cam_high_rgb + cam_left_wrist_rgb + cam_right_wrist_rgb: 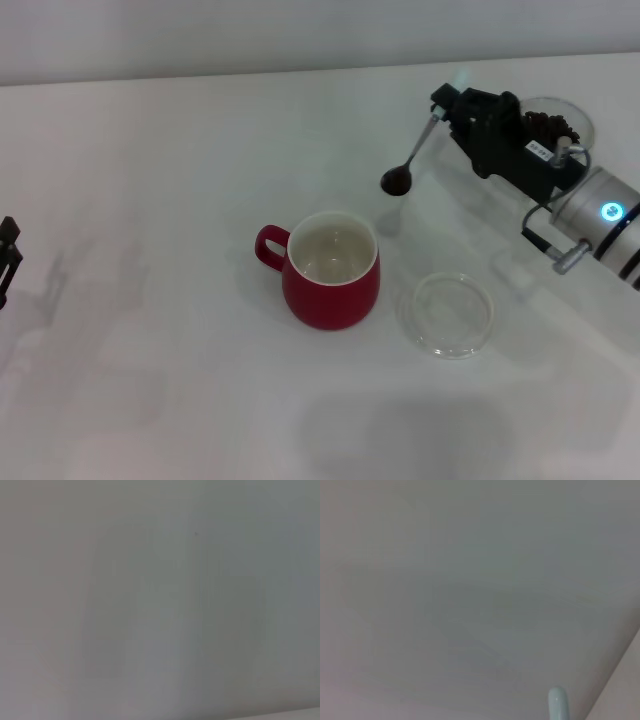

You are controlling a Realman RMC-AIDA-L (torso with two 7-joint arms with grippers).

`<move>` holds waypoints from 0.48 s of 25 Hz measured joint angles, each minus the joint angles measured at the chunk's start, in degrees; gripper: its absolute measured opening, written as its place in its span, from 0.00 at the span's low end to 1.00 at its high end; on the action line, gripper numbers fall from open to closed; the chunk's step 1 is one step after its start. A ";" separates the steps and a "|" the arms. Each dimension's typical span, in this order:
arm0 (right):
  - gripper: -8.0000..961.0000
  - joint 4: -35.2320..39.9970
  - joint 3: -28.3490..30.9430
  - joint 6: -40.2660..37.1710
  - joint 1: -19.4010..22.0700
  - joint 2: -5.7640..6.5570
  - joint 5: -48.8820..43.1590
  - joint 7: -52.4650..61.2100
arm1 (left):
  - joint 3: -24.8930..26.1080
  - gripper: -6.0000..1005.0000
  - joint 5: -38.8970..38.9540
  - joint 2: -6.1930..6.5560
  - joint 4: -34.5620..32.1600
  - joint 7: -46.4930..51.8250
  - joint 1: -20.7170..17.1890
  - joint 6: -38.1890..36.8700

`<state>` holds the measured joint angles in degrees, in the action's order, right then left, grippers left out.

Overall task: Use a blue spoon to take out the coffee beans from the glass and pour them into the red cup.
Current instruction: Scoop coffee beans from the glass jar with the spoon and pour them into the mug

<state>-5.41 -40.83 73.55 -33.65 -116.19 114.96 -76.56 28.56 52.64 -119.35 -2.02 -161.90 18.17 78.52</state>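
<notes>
In the head view my right gripper (447,110) is shut on the pale-blue handle of the blue spoon (413,152). The spoon hangs in the air, bowl down, with dark coffee beans (395,181) in its bowl, a little beyond and to the right of the red cup (331,269). The red cup stands upright, its white inside showing no beans. The glass (556,124) holds more dark beans behind my right arm, partly hidden by it. The spoon's handle tip (557,702) shows in the right wrist view. My left gripper (6,256) sits parked at the left edge.
A flat clear glass saucer (453,313) lies on the white table (150,200) just right of the red cup. The left wrist view shows only bare white surface.
</notes>
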 joint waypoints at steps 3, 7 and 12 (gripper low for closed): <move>0.15 -0.36 0.09 -0.75 -1.13 0.00 -1.29 -0.18 | 0.00 0.59 0.00 -0.01 0.02 0.00 0.00 0.02; 0.15 -1.55 0.16 -2.15 -2.98 0.00 -2.78 -0.91 | 0.01 0.59 0.00 -0.01 0.08 0.00 -0.08 0.07; 0.15 -1.96 0.23 -3.36 -4.58 0.00 -4.15 -1.48 | 0.01 0.59 0.00 -0.05 0.34 0.00 -0.58 0.14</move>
<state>-7.36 -40.60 70.20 -38.24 -116.19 110.81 -78.04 28.57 52.64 -119.40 -1.68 -161.90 17.59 78.67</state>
